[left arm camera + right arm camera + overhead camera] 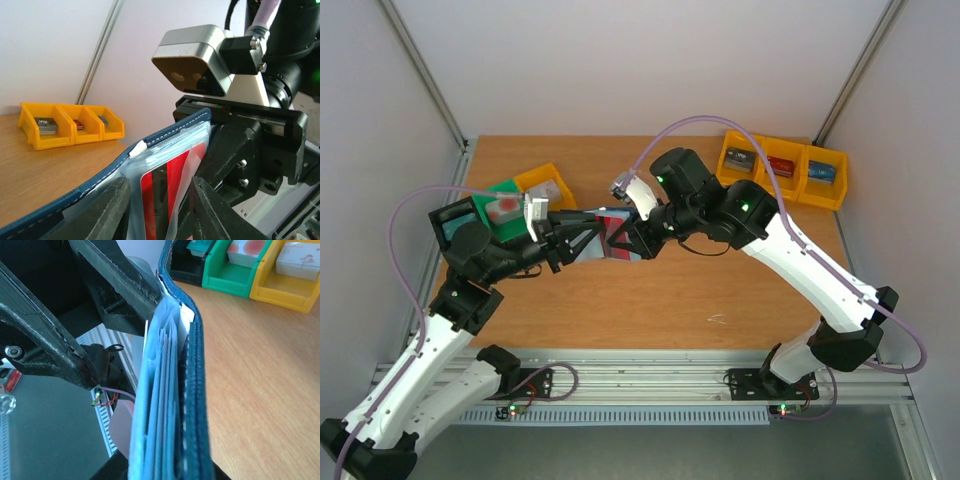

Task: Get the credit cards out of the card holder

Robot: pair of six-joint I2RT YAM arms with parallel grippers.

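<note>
Red credit card (172,175) sits between fingers of my left gripper (159,200), grip unconfirmed; right gripper (638,240) clamps card holder (192,390); pull straight out.

I see my left gripper (596,230) and right gripper (631,240) meeting at the navy wallet (620,251) over mid-table (650,295), a red card (611,221) showing; yellow bins (782,172) sit back right.
</note>
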